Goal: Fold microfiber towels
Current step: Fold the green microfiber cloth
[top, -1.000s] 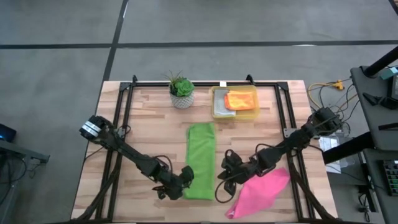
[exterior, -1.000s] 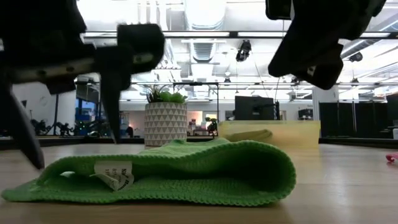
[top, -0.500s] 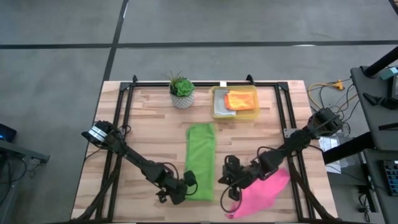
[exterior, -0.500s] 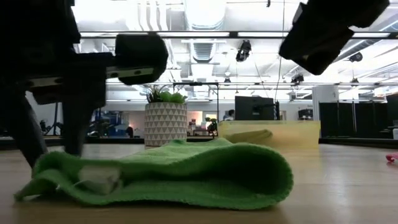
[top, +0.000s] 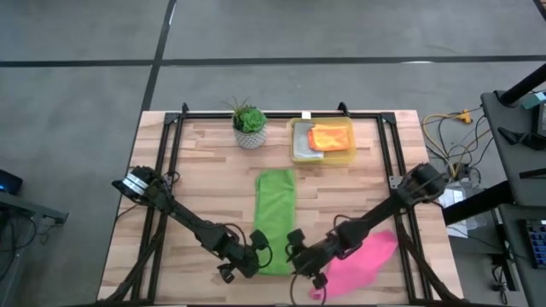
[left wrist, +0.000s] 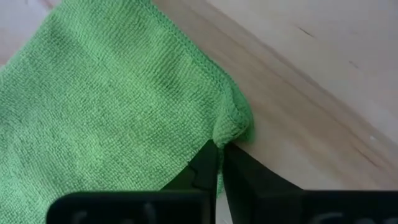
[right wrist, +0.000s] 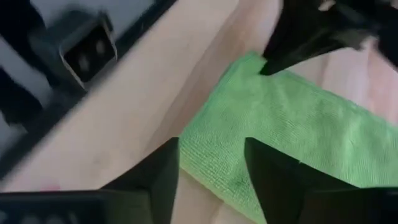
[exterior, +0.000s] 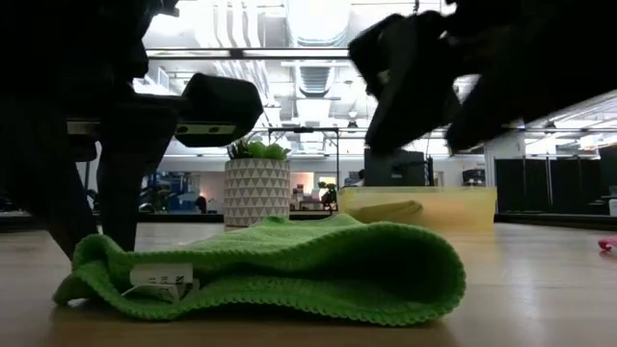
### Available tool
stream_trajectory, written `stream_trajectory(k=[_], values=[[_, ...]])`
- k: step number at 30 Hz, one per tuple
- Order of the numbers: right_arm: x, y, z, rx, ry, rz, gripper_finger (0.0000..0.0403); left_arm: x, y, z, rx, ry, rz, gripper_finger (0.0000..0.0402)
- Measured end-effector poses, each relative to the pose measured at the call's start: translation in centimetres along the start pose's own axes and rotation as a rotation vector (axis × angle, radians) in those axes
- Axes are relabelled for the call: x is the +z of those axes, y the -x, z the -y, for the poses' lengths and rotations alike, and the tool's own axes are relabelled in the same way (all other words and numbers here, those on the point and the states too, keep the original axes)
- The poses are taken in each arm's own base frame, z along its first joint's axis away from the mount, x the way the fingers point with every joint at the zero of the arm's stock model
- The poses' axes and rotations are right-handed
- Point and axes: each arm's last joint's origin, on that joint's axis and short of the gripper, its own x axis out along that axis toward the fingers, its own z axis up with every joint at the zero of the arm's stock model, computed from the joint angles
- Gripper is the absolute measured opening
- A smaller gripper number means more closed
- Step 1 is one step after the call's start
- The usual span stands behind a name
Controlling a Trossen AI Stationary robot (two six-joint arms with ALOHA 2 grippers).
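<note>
The green towel [top: 275, 218] lies as a long strip running away from the plant pot [top: 249, 128] toward the near table edge. At its near end the left gripper [left wrist: 217, 163] is pinched shut on the left corner. The right gripper [right wrist: 211, 163], fingers apart, hovers just beside the opposite near corner, holding nothing.

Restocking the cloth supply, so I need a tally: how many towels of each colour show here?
Green towel: 1
Pink towel: 1
Orange towel, in the yellow bin: 1
Grey towel, same bin: 1
Total: 4
</note>
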Motion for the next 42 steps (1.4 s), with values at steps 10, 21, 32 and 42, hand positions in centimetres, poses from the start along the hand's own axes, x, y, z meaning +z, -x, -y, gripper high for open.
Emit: stream_trajectory(k=[10,21,32,42], values=[[-1.0,-4.1,-0.8,0.022,0.251,-0.252,0.0169,0.3,0.6,-0.1,0.022,0.028,0.02,0.0002],[1.6,-2.7,-0.6,-0.035,0.127,-0.221,0.0011,0.6,2.0,-0.2,-0.074,0.03,0.068,0.0],[3.9,0.1,-1.0,0.169,-0.132,-0.132,0.0008,1.8,4.9,-0.7,-0.325,0.024,0.265,0.0],[5.9,3.1,1.2,0.234,-0.349,-0.04,0.0008,1.2,7.7,-2.4,-0.499,0.11,0.418,0.0]])
